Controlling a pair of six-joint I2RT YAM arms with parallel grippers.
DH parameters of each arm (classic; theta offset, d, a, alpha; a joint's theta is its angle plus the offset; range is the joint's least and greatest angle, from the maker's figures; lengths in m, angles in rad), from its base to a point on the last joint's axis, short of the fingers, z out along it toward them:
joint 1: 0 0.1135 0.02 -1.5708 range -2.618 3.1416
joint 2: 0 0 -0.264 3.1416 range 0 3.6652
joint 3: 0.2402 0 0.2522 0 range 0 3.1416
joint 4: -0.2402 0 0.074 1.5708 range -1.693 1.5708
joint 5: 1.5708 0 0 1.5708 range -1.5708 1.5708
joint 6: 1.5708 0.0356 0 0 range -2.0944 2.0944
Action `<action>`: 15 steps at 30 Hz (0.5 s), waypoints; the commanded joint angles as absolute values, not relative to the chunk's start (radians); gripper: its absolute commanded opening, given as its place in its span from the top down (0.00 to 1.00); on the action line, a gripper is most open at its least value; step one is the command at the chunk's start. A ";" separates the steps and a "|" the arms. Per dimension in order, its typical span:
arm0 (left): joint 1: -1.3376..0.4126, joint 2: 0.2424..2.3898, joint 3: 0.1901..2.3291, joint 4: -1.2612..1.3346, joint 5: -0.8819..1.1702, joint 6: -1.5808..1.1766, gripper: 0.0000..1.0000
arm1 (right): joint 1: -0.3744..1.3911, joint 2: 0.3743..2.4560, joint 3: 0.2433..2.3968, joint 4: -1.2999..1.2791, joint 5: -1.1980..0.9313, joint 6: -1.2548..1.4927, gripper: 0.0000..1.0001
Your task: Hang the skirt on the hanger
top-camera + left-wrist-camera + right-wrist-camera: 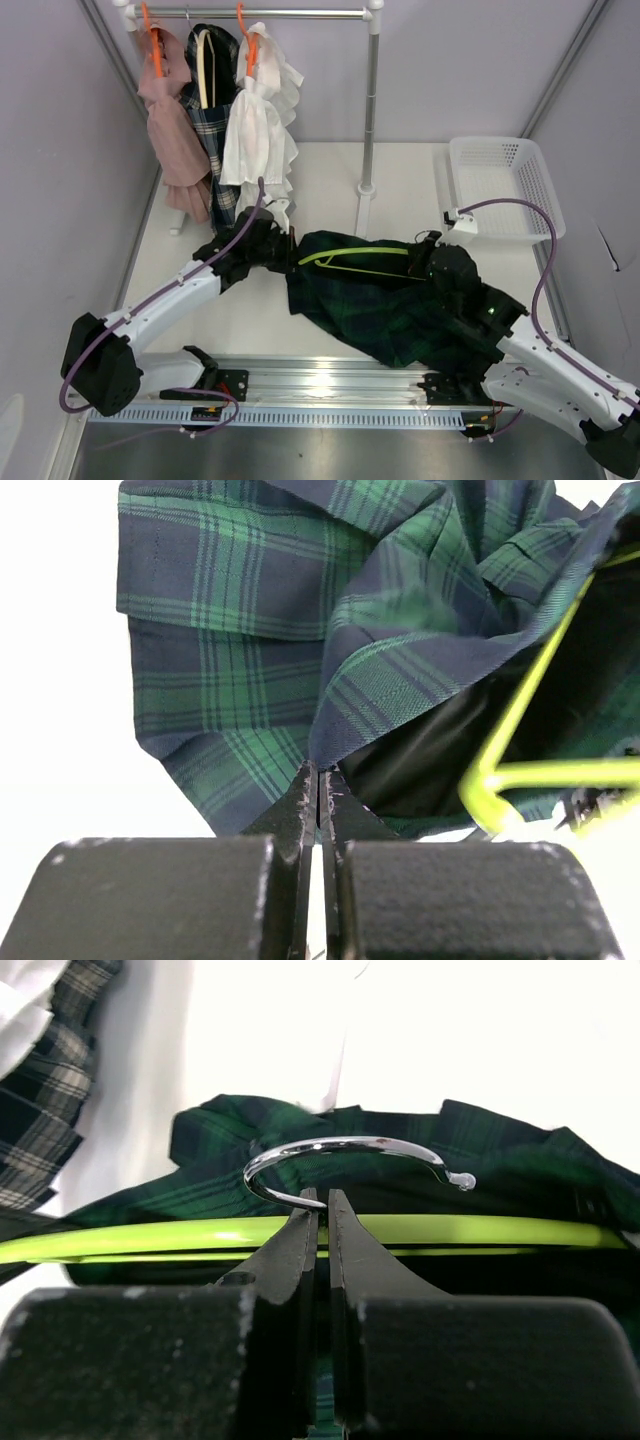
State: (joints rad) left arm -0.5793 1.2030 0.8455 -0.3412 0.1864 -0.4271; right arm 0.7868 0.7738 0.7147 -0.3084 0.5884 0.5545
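Note:
A dark green and navy plaid skirt (390, 305) lies crumpled on the white table between the two arms. A lime-green hanger (352, 257) with a chrome hook (340, 1146) sits partly inside the skirt's waist. My left gripper (284, 254) is at the skirt's left edge, shut on a fold of the plaid cloth (345, 715). The hanger's corner (497, 777) shows just right of the fingers. My right gripper (430, 262) is shut on the hanger (480, 1230) at the base of the hook, with the skirt (300, 1120) bunched behind it.
A clothes rail (270, 13) at the back left carries a pink garment (172, 130), a plaid one (212, 120) and a white one (258, 120). Its pole and foot (368, 150) stand just behind the skirt. A white basket (500, 185) sits at the back right.

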 commanded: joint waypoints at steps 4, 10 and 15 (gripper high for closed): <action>-0.572 1.135 0.896 -0.396 0.155 -0.413 1.00 | 0.775 0.756 0.672 -0.219 0.713 0.482 1.00; -0.565 1.117 0.922 -0.448 0.124 -0.394 1.00 | 0.773 0.733 0.647 -0.207 0.733 0.445 1.00; -0.564 1.106 0.946 -0.471 0.111 -0.385 1.00 | 0.770 0.730 0.644 -0.218 0.733 0.426 1.00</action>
State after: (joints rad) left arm -0.5793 1.1481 0.8902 -0.4412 0.1627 -0.4168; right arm 0.7868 0.7452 0.6510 -0.2310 0.6281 0.5053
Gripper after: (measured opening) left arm 0.008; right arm 0.034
